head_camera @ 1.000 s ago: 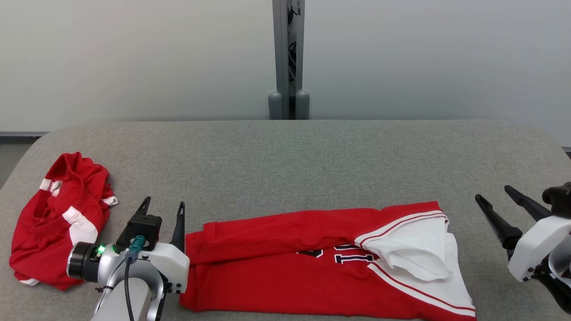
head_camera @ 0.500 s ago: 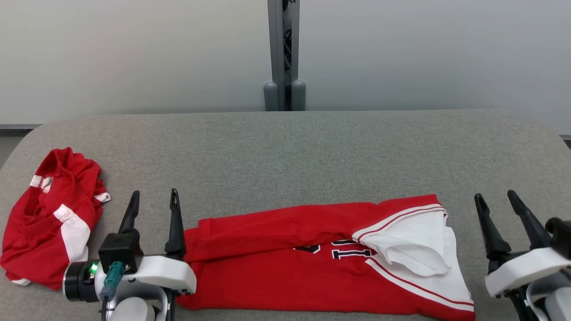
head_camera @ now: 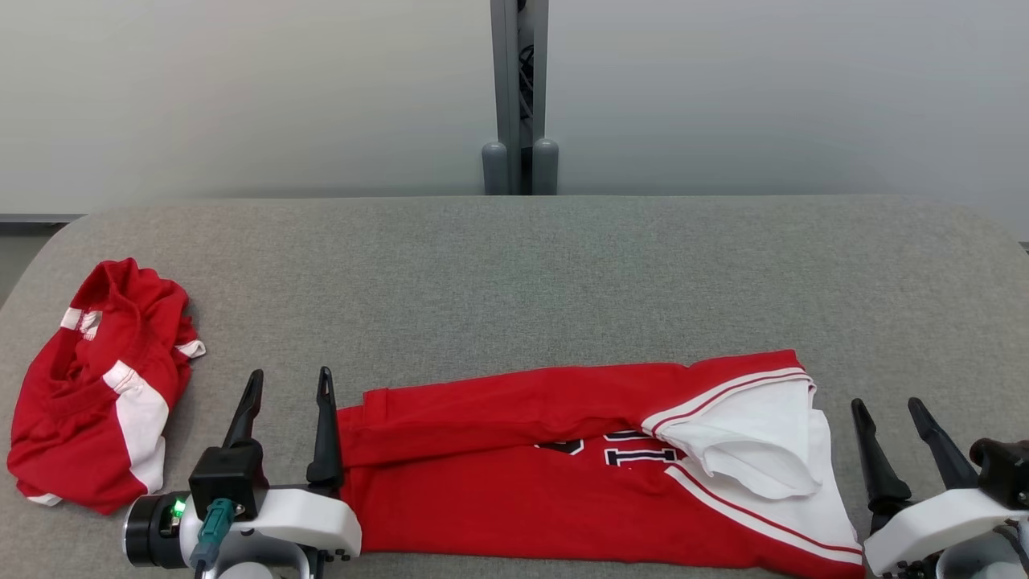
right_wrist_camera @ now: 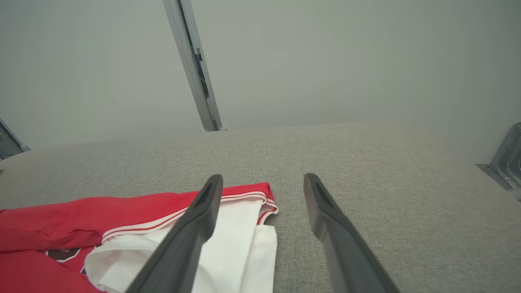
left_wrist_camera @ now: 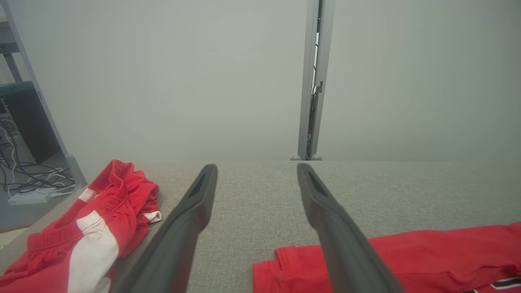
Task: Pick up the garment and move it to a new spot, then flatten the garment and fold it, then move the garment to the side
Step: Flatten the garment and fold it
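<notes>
A red garment (head_camera: 522,490) with white sleeves and dark lettering lies folded lengthwise near the front of the grey table (head_camera: 514,273). It shows too in the left wrist view (left_wrist_camera: 427,256) and the right wrist view (right_wrist_camera: 101,219). My left gripper (head_camera: 289,386) stands open just off the garment's left end, its fingers pointing away from me, nothing between them (left_wrist_camera: 256,169). My right gripper (head_camera: 888,410) is open as well, just right of the white sleeve end, and holds nothing (right_wrist_camera: 262,179).
A second red and white garment (head_camera: 100,386) lies crumpled at the table's left end, also in the left wrist view (left_wrist_camera: 85,219). A grey post (head_camera: 519,96) stands against the pale wall behind the table. Cables lie on the floor at the left (left_wrist_camera: 36,183).
My right gripper has drawn back toward me and turned its fingers more nearly straight ahead. It came in closer to the sleeve end. The head camera has shifted a little.
</notes>
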Motion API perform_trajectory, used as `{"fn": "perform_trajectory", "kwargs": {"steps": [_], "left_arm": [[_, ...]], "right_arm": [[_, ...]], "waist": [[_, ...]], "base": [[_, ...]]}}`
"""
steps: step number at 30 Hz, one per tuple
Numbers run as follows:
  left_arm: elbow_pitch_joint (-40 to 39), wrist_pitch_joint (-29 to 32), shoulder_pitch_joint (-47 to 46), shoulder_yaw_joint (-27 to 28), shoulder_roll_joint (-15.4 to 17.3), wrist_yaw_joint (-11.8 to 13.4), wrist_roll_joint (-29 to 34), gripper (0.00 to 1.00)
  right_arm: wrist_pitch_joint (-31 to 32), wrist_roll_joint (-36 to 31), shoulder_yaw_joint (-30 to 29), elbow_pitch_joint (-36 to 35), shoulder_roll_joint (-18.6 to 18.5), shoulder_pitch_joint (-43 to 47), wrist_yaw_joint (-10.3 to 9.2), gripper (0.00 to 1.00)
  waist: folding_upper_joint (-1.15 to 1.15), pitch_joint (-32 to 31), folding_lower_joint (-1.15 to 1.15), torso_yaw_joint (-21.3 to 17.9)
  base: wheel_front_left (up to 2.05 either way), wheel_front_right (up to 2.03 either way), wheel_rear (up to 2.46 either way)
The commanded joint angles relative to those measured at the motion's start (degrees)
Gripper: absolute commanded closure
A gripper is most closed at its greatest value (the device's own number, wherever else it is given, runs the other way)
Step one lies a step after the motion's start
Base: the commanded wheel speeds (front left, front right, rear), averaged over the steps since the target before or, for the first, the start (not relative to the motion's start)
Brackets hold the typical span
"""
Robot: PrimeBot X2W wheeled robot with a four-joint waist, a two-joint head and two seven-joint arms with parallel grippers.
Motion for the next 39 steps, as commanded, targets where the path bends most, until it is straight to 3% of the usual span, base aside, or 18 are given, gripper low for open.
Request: {"fn": "perform_trajectory", "kwargs": {"steps": [1,9,16,22,35,36,37,38,39], "left_arm": [[0.0,-0.14,-0.68,-0.09,0.15,-0.14,-0.04,0.0],[0.64,-0.14,-1.07,-2.01,0.18,-0.2,0.08,0.0],[0.73,-0.14,-2.28,-3.0,0.17,-0.34,0.82,0.0],[0.71,-0.14,-2.7,-3.23,0.16,-0.08,0.91,0.0],[0.97,-0.14,-3.0,-4.03,0.15,0.09,0.84,0.0],[0.97,-0.14,-2.93,-4.08,0.15,0.08,0.8,0.0],[0.95,-0.14,-2.84,-4.12,0.16,0.08,0.82,0.0],[0.94,-0.14,-2.75,-4.18,0.15,0.1,0.82,0.0],[0.94,-0.14,-2.65,-4.21,0.15,0.15,0.79,0.0]], "right_arm": [[-0.09,0.27,0.03,0.52,-0.19,0.24,0.01,0.0],[-0.1,3.51,-1.46,9.52,0.62,-3.33,0.01,0.0],[-0.1,7.84,1.6,18.81,1.49,-6.65,0.01,0.0],[1.09,12.64,7.36,23.34,1.91,-8.46,0.01,0.0],[1.62,21.2,19.15,26.22,0.69,-10.9,0.07,0.0],[1.55,21.54,19.7,26.41,0.64,-11.07,0.07,0.2],[1.46,21.98,20.32,26.59,0.61,-11.2,0.07,0.6],[1.35,22.44,20.95,26.76,0.48,-11.26,0.07,0.91],[1.26,22.9,21.38,26.91,0.36,-11.38,0.07,1.0]], "waist": [[0.0,0.13,0.0,0.19],[0.0,2.26,0.0,2.02],[0.0,3.77,0.0,3.73],[0.0,3.9,0.0,4.31],[0.0,3.89,0.0,4.94],[0.0,3.83,0.0,5.02],[0.0,3.8,0.0,5.09],[0.0,3.75,0.0,5.15],[0.0,3.68,0.0,5.21]], "base": [[0.0,0.0,0.0],[0.0,0.0,0.0],[0.0,0.0,0.0],[0.0,0.0,0.0],[0.0,0.0,0.0],[0.0,0.0,0.0],[0.0,0.0,0.0],[0.0,0.0,0.0],[0.0,0.0,0.0]]}}
